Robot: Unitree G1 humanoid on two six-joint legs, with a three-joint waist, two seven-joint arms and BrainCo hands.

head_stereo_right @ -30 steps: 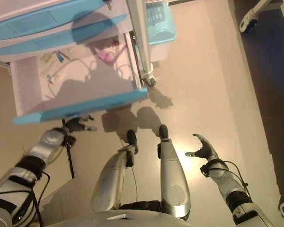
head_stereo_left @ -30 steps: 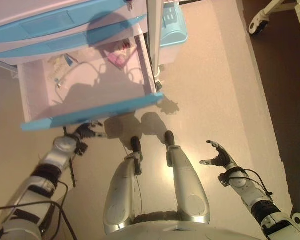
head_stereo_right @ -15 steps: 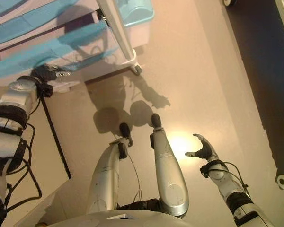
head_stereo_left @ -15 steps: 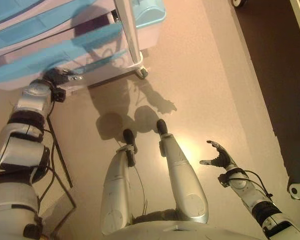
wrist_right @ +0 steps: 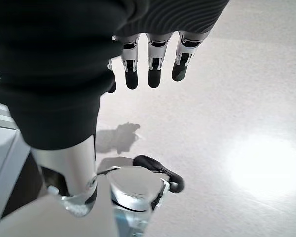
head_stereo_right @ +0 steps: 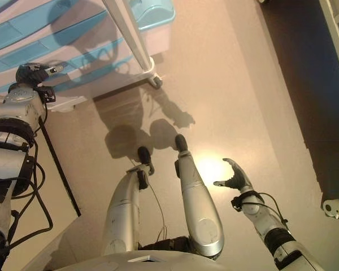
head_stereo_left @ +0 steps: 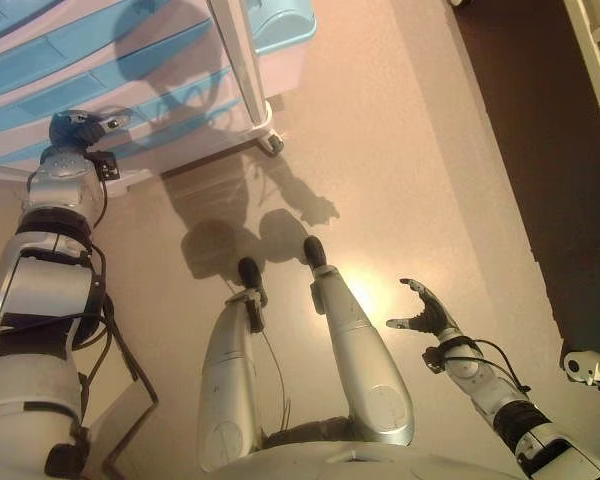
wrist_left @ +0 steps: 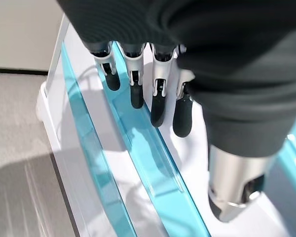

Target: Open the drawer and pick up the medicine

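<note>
Left eye view: drawer [head_stereo_left: 100, 95] now shut, left hand [head_stereo_left: 75, 128] against it

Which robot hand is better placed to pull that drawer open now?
Left. The left robot hand is already at the blue drawer fronts, fingers straight. The right robot hand hangs open over bare floor, well away.

The drawer [head_stereo_left: 100, 95] is a white tray with a light-blue front, one of several stacked in a white cart. It now sits closed, flush with the blue fronts above it. No medicine shows in any view.
</note>
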